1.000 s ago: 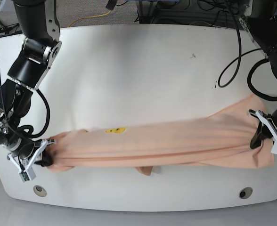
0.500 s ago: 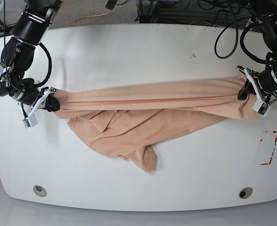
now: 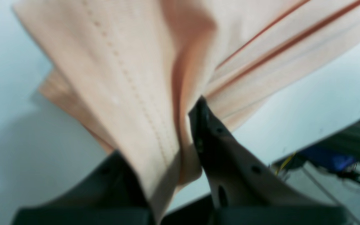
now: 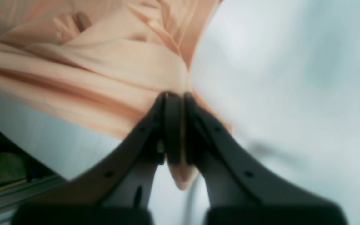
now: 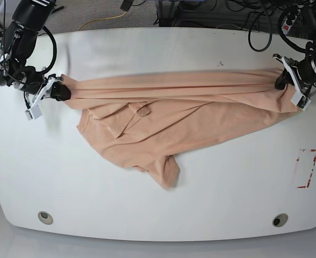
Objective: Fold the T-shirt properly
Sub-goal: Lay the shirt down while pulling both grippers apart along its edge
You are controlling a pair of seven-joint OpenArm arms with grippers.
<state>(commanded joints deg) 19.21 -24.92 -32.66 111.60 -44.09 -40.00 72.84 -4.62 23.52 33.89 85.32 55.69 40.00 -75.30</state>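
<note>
Right tool (image 5: 61, 92) pinching one end of the T-shirt (image 5: 163, 115). Cloth stretched taut between both tools, the rest draped below that line onto the white tabletop (image 5: 147, 209). Left tool (image 5: 280, 81) clamped on the opposite end, stitched hem between its fingers (image 3: 211, 137).

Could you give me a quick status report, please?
Left gripper and right gripper shut on the peach cloth T-shirt, stretched between them. Lower part rumpled on white table. Nothing obstructing.
</note>
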